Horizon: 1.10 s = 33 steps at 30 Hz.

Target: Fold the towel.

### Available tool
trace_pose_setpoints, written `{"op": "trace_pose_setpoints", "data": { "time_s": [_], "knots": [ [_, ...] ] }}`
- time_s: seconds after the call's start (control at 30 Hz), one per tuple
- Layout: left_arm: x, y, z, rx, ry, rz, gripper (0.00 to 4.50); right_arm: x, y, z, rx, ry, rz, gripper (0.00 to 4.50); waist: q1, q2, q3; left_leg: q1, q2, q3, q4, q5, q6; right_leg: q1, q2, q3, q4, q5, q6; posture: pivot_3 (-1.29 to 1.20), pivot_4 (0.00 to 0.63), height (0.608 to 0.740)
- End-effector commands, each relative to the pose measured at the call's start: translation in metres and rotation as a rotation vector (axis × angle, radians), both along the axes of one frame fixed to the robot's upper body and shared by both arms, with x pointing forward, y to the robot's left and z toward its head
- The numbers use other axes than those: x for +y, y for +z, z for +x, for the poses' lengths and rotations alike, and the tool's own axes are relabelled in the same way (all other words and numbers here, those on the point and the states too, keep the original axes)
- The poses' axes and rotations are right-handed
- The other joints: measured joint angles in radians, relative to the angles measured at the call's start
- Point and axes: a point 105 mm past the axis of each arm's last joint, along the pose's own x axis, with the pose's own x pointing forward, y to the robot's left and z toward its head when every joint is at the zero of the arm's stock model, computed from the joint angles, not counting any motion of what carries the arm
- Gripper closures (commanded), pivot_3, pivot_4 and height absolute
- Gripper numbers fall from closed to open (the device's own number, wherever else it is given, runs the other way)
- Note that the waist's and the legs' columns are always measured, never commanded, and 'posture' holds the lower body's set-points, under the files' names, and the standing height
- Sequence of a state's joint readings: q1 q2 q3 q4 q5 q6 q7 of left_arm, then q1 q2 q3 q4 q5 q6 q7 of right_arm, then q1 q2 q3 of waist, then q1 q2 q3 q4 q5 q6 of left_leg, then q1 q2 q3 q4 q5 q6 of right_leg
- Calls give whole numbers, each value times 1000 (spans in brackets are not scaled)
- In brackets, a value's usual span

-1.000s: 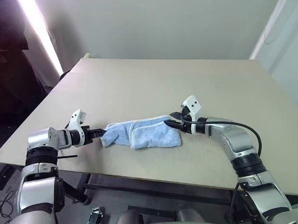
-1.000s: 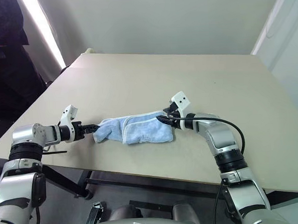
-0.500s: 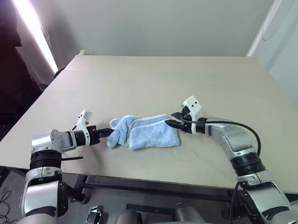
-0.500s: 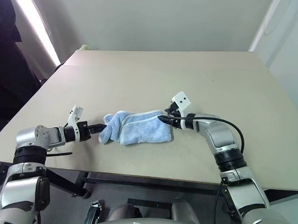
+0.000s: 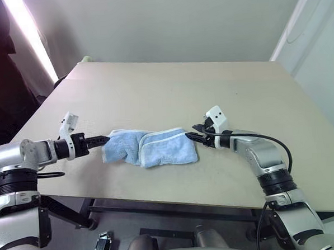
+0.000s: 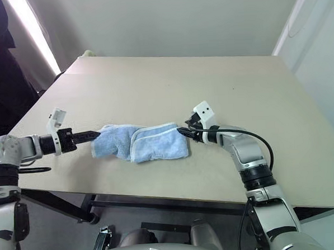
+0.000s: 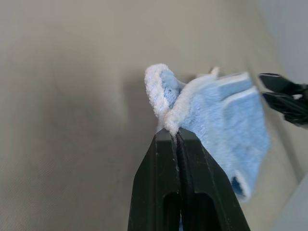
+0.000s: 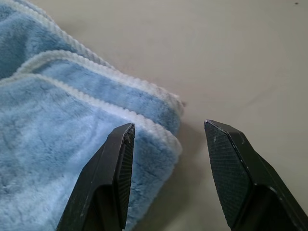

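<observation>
Left claw [image 5: 100, 140] pinches the towel [image 5: 151, 148] at its left end; towel runs left-right on the table [image 5: 171, 91]; right claw [image 5: 191, 133] gapes at right end.

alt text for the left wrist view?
The left pincer, fingers shut, pinches the whitish hem at one end of the light-blue towel, lifting that end off the beige table. The right pincer waits open at the towel's far end.

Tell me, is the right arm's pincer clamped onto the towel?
No: the right gripper's fingers stand apart over the towel's corner without pinching it.
</observation>
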<state>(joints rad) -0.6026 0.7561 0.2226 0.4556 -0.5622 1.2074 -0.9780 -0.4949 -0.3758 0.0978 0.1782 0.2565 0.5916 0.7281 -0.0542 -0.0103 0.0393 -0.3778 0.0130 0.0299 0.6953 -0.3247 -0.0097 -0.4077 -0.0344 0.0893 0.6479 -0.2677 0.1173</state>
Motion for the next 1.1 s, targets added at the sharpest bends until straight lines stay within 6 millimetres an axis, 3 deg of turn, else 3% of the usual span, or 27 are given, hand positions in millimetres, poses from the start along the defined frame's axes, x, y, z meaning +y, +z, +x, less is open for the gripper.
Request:
{"op": "trace_pose_setpoints", "data": {
  "time_s": [0.03, 0.17, 0.43, 0.63, 0.87, 0.97, 1.1],
  "knots": [
    [-13, 30, 11, -90, -33, -45, 4484, 6, 29, -4, -74, 77, 75, 2067, 3, -1, 1, 0, 0, 0, 0, 0, 0, 0, 0, 0, 0, 0, 0, 0, 0, 716],
    [-43, 34, 15, -100, -133, -31, 4484, 1, 41, -9, -105, 117, 114, 2067, 8, -1, 1, 0, 0, 0, 0, 0, 0, 0, 0, 0, 0, 0, 0, 0, 0, 716],
    [-100, 17, 17, -9, -271, -69, 4484, -10, 59, -20, -141, 166, 157, 2067, 7, -1, 1, 0, -2, 0, 0, 0, 0, 0, 2, 0, 0, 0, 0, 0, 0, 716],
    [-145, 20, 32, 37, -294, -149, 4484, -16, 53, -24, -124, 151, 133, 2067, 11, -2, 2, 0, -2, 0, 1, 0, 0, 1, 3, 0, 0, 0, 0, 0, 0, 716],
    [-188, 21, 42, 61, -326, -126, 4484, -13, 50, -23, -119, 126, 148, 2067, 10, -3, 2, 0, -2, 0, 1, 0, 0, 0, 4, 1, 0, 0, 0, 0, 0, 716],
    [-192, 18, 48, 59, -295, -79, 4484, -12, 47, -25, -115, 135, 142, 2067, 10, -3, 2, -1, -2, 0, 1, 0, 0, 0, 4, 1, 0, 0, 0, 0, 0, 716],
    [-167, 21, 49, 68, -251, -73, 4484, -12, 44, -29, -108, 145, 136, 2067, 6, -3, 2, -1, -2, 0, 0, 0, 0, -1, 4, 2, 0, 0, 0, 0, 0, 716]
  ]
}}
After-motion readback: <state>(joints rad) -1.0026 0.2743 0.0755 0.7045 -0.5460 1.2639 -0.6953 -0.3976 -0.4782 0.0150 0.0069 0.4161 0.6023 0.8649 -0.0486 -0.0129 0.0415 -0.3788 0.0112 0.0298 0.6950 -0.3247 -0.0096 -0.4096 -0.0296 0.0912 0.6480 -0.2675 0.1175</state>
